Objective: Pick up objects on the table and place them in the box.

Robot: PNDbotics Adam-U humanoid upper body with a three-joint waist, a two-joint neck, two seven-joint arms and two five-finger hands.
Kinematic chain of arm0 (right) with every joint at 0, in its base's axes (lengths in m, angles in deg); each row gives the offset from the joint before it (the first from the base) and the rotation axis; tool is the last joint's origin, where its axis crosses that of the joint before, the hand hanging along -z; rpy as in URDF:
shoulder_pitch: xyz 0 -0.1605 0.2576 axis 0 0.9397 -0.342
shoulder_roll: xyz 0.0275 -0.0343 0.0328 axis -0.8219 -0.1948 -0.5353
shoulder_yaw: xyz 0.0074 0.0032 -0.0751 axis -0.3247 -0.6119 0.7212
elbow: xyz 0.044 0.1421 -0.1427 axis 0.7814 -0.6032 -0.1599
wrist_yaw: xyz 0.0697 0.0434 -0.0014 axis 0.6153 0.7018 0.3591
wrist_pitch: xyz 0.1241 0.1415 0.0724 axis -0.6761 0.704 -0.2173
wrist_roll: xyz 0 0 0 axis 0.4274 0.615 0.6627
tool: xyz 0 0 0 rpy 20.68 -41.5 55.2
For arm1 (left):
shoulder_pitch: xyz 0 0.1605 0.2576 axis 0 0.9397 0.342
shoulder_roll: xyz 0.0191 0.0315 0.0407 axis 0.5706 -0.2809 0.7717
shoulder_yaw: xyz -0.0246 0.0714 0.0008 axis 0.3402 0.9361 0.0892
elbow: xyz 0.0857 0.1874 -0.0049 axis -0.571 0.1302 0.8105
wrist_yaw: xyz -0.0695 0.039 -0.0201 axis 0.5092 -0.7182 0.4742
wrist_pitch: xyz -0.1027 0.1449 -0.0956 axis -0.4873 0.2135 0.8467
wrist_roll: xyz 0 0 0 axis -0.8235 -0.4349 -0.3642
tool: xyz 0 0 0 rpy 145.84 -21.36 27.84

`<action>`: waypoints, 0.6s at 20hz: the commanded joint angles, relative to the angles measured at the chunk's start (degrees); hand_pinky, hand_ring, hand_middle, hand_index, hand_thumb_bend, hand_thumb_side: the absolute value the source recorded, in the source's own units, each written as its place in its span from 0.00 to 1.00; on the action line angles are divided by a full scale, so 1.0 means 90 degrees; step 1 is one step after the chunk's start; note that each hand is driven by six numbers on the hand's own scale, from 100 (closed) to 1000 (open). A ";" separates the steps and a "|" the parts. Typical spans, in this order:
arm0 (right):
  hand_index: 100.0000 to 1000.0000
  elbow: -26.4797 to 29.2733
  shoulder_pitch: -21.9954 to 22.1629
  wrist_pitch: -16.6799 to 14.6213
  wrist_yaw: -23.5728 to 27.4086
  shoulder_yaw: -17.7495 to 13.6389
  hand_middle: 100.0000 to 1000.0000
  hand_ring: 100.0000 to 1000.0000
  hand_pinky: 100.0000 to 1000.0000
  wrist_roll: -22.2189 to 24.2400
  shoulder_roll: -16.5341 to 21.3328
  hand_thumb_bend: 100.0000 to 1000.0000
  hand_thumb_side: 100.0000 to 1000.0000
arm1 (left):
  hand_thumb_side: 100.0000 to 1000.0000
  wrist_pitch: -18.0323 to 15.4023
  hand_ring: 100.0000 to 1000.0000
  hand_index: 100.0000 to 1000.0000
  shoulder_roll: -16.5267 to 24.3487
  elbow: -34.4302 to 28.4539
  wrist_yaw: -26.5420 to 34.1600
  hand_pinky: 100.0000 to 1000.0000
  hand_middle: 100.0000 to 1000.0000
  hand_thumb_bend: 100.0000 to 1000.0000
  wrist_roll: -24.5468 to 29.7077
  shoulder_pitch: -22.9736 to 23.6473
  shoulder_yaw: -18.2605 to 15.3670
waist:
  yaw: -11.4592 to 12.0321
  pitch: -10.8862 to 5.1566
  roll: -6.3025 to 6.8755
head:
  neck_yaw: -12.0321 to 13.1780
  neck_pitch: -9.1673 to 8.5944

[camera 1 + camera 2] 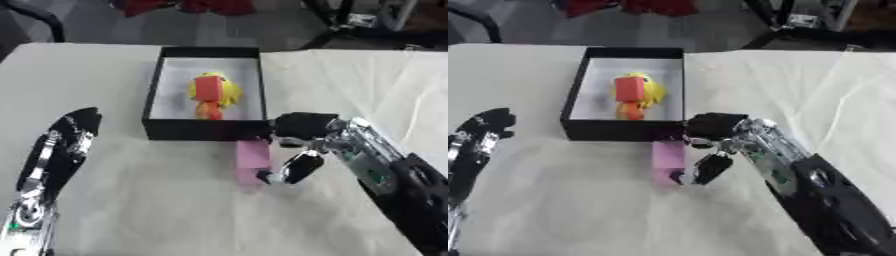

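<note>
Right hand (302, 145) curled around pink block (253, 159) lying just outside black box (203, 129), apparently to lift it in beside red-and-yellow toys (212, 95); left hand (59, 145) idle, relaxed.

box (166, 129): black, white inside | block (252, 159): pink | toys (213, 95): yellow, red, orange

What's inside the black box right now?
Inside the black box: a red block, something yellow behind it, an orange piece below. The near wall hides the floor's front strip.
</note>
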 commanded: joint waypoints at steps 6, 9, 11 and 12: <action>0.77 0.0081 -0.0143 0.0062 -0.0380 -0.0064 0.51 0.52 0.66 -0.0443 0.0013 0.08 0.18 | 0.69 -0.0001 0.78 0.80 0.0098 -0.0119 -0.0005 0.76 0.67 0.20 -0.0021 -0.0044 -0.0022 | -0.0003 -0.0179 -0.0070 | -0.0010 -0.0010; 0.67 0.0122 -0.0158 0.0174 -0.0452 -0.0075 0.40 0.47 0.65 -0.0763 0.0020 0.04 0.10 | 0.69 0.0000 0.78 0.80 0.0098 -0.0117 -0.0004 0.76 0.67 0.20 -0.0022 -0.0043 -0.0021 | -0.0006 -0.0186 -0.0066 | -0.0011 -0.0010; 0.64 0.0188 -0.0169 0.0239 -0.0451 -0.0103 0.37 0.44 0.65 -0.0943 0.0037 0.03 0.07 | 0.69 0.0001 0.78 0.80 0.0099 -0.0116 -0.0004 0.76 0.67 0.21 -0.0027 -0.0040 -0.0025 | -0.0009 -0.0190 -0.0066 | -0.0008 -0.0010; 0.64 0.0235 -0.0174 0.0268 -0.0433 -0.0119 0.36 0.44 0.65 -0.1006 0.0050 0.02 0.06 | 0.69 0.0001 0.78 0.80 0.0100 -0.0116 -0.0004 0.76 0.67 0.21 -0.0029 -0.0038 -0.0026 | -0.0011 -0.0191 -0.0066 | -0.0007 -0.0010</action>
